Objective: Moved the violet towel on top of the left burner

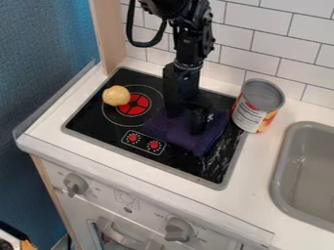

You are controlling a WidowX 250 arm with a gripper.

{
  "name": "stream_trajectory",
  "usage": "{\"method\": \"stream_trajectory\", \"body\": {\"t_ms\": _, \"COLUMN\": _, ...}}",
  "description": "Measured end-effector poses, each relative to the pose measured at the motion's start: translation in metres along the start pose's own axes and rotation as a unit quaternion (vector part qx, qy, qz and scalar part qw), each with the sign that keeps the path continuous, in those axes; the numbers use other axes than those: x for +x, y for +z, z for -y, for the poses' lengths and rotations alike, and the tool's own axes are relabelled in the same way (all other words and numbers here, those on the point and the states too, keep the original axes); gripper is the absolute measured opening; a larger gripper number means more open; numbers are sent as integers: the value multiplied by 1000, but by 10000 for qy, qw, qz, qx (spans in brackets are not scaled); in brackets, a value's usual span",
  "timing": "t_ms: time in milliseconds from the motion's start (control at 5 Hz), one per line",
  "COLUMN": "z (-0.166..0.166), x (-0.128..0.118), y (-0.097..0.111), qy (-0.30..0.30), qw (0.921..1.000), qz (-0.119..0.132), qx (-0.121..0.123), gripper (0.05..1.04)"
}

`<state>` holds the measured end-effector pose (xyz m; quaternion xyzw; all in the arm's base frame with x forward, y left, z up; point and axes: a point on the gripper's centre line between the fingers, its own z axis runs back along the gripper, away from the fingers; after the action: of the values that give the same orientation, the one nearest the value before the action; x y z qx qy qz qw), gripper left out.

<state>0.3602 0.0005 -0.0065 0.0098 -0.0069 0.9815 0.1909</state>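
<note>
The gripper [185, 124] hangs over the right half of the black stovetop, its two fingers apart and their tips down at the violet towel [202, 140]. The towel lies spread and slightly rumpled from the middle of the stovetop toward its right side, and the gripper hides part of it. To the left is the left burner [135, 105], a red disc inside thin rings. A round yellowish object [116, 95] sits at that burner's upper-left part.
An opened-looking can [258, 106] stands upright at the stovetop's right edge, close to the towel. Farther right is a grey sink [282, 166]. A tiled wall [277, 46] rises behind, and a wooden post [108, 34] stands at the back left.
</note>
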Motion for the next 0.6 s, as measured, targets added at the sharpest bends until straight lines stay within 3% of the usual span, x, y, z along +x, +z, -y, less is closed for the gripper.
{"method": "stream_trajectory", "body": {"t_ms": 600, "z": 53, "x": -18, "y": 1, "qy": 1008, "qw": 9945, "qz": -263, "qx": -79, "gripper": 999}}
